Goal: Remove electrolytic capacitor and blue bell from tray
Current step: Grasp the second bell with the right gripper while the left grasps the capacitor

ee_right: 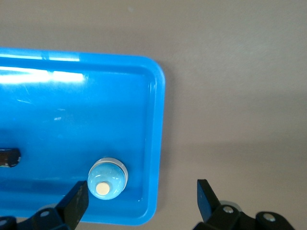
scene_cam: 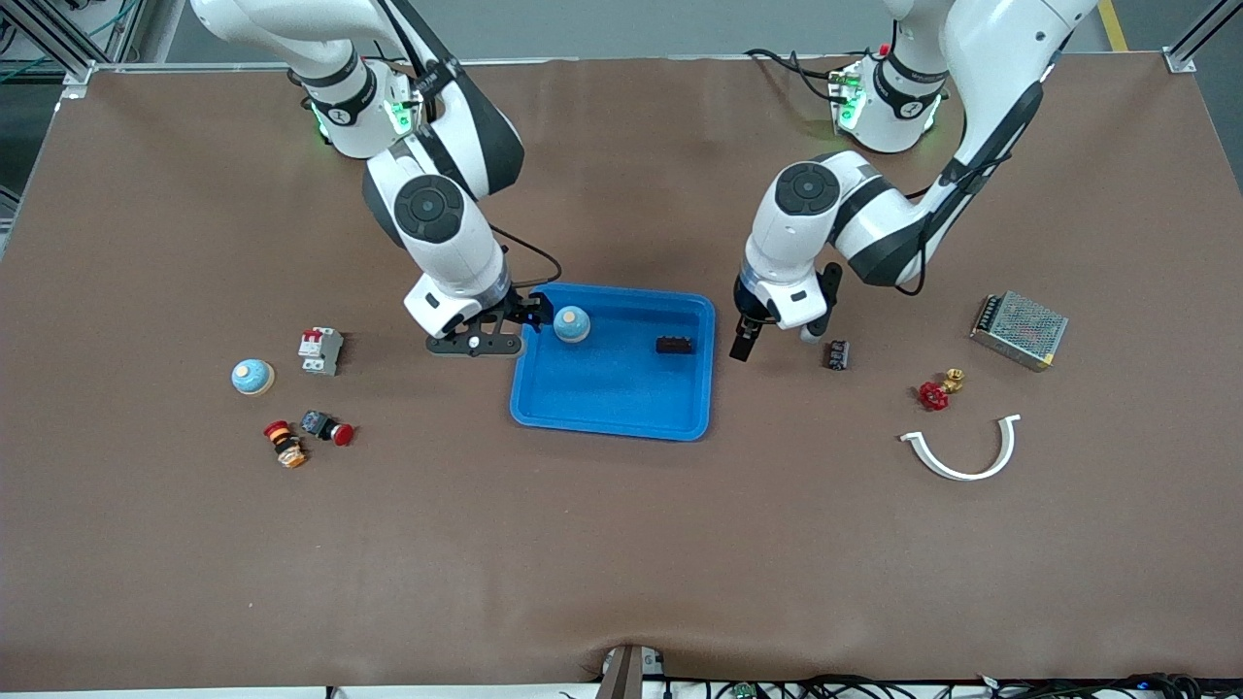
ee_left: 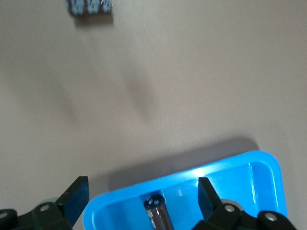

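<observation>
1. Blue tray [scene_cam: 614, 403] sits mid-table between the two arms. Both task items are inside it.
2. Blue bell [scene_cam: 571, 323], cream button on top, stands upright in the tray corner toward the right arm's end, on the side farther from the front camera. Electrolytic capacitor [scene_cam: 674, 344], a small dark part, lies in the tray toward the left arm's end.
3. Right gripper [scene_cam: 505, 325] hovers at the tray rim just beside the bell, jaws fully spread, holding nothing. In the right wrist view the bell [ee_right: 108, 177] sits by one fingertip [ee_right: 76, 201], between the two.
4. Left gripper [scene_cam: 748, 335] hangs over bare table just outside the tray's edge, jaws wide, empty; the left wrist view shows the tray corner [ee_left: 259, 165] beneath.
5. Judged step: approach, no pick yet made.
6. Next move calls for shifting the right gripper over the bell to centre on it, descending, then closing. The rim close by may obstruct one finger.
</observation>
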Tool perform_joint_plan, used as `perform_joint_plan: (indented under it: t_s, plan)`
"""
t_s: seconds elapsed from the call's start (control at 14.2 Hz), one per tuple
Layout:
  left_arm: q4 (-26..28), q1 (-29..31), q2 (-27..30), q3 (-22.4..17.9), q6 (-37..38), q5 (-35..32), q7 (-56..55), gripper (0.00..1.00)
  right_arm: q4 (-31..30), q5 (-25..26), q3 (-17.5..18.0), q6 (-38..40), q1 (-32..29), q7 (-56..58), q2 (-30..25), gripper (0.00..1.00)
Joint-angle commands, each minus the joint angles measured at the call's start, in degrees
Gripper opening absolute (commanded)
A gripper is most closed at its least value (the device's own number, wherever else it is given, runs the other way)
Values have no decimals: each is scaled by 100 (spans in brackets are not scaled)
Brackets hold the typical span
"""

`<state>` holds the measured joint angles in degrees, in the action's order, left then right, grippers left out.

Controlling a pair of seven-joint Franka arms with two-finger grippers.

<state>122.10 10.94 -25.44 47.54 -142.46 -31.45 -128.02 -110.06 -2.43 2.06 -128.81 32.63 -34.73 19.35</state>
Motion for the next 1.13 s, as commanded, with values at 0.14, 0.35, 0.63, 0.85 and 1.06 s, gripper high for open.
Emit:
perform_joint_plan:
  t_s: [0.14,0.35,0.63,0.85,1.06]
  plan:
    - [-475,-259,-539,-104,-80,-272,-1284,100,-42,-109,-48,-408,392,-298,332,100]
    - [-731,-443,-873,-183,-72,-397,-1735,100,-33,-109,-48,-566,533,-298,490,100]
    - [-1222,-1565,-1172,-1139,-54,-388,-2007,100,-25,-109,-48,-698,674,-298,675,100]
    - [-1592,-2270,-1428,-1720,-54,-379,-2201,100,-25,-109,-48,-935,779,-315,877,100]
    - [-1637,-2368,-1446,-1766,-63,-326,-2210,100,-25,-100,-48,-1014,806,-315,991,100]
